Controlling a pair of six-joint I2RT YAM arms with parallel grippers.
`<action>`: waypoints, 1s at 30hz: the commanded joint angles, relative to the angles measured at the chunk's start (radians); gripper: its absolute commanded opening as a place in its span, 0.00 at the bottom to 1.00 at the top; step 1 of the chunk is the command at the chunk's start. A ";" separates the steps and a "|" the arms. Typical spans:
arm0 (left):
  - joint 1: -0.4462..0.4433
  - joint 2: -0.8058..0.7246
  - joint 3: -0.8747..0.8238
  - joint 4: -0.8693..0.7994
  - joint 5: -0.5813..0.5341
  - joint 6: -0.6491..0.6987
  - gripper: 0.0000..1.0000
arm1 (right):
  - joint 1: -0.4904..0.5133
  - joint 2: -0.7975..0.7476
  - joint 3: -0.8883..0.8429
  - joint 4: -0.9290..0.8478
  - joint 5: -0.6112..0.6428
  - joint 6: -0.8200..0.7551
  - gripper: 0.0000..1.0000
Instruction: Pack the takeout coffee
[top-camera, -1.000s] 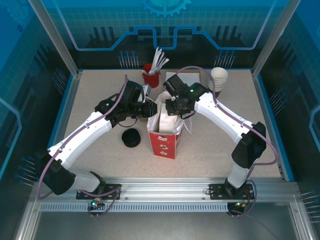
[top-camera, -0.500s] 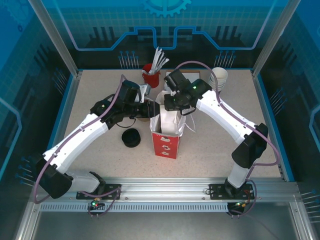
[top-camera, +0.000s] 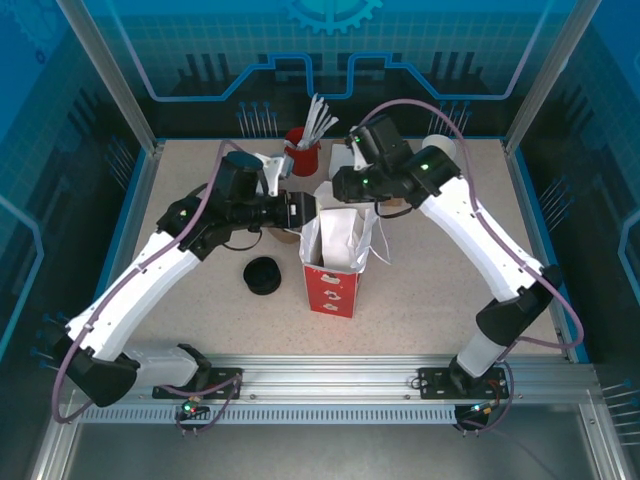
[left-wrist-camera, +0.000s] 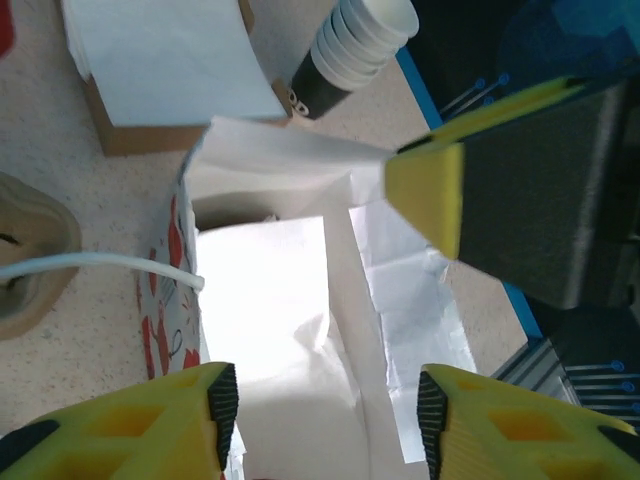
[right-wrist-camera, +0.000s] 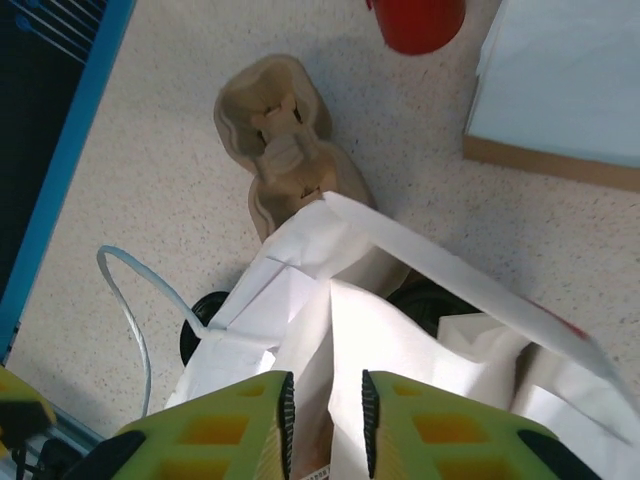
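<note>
My right jaws (right-wrist-camera: 325, 415) are up above the mouth of the upright red-and-white paper bag (top-camera: 330, 285) with nothing between them. They stand only slightly apart. My left jaws (left-wrist-camera: 325, 405) hang well apart directly over that mouth, with a white paper packet inside the bag below them. I cannot pick out the takeout coffee for sure. A dark patch deep in the bag, beyond the left jaws, may be its black lid. Against a second ago, the left jaws have spread and risen, the right jaws have risen, and the bag stands straighter. The squat stack of black plastic lids (top-camera: 263, 275) on the bench has not moved.
</note>
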 joint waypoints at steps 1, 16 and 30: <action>0.011 -0.060 0.041 -0.003 -0.108 0.065 0.58 | -0.041 -0.093 0.008 -0.001 0.002 -0.049 0.30; 0.239 -0.309 -0.406 0.462 -0.590 0.237 0.99 | -0.436 -0.557 -0.676 0.394 0.077 -0.236 0.67; 0.435 -0.306 -1.001 0.987 -0.709 0.326 0.99 | -0.663 -0.599 -1.286 0.996 0.187 -0.268 1.00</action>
